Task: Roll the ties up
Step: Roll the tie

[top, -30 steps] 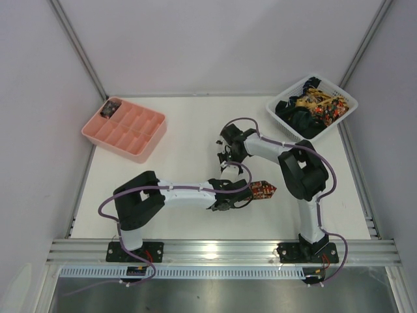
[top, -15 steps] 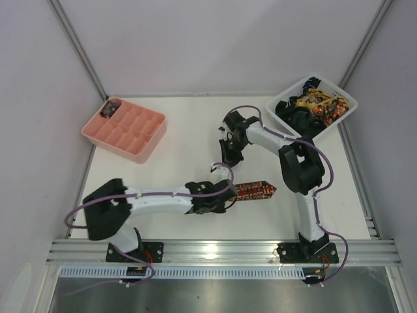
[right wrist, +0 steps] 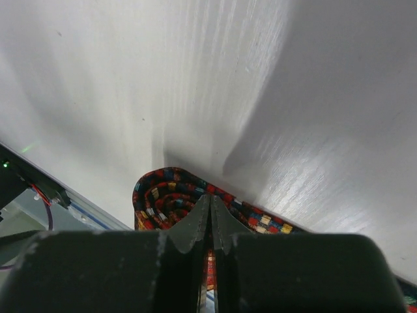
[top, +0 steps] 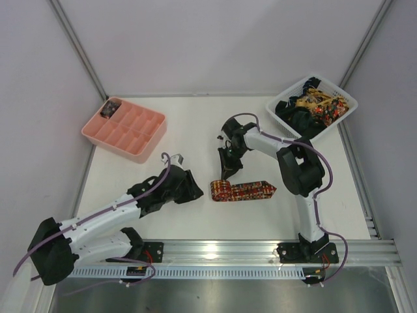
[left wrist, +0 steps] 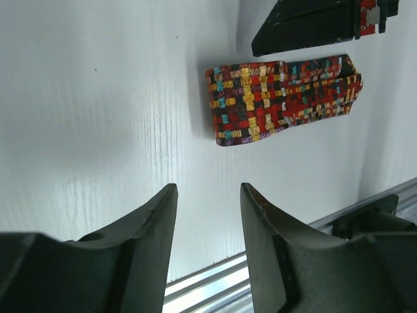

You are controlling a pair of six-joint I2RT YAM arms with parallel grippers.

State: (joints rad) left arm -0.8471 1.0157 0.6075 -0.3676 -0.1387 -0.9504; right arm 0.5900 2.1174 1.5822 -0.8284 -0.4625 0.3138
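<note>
Black left gripper (left wrist: 207, 195), drawn back leftward since a second ago, jaws moderately apart, empty; patterned tie (top: 242, 190) thus let go, flat on the table (top: 189, 130) just beyond, left end coiled, rolling judged unfinished; right gripper (top: 228, 173), fingers pressed together, tip at the coil's far edge, contact unclear

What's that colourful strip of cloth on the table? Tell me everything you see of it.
It is a woven-looking tie, checked in red, orange, yellow and black with bits of blue. One end is coiled into a loose roll; the pointed end lies flat on the white table. The right gripper, shut, points down at the roll; contact is unclear.
</note>
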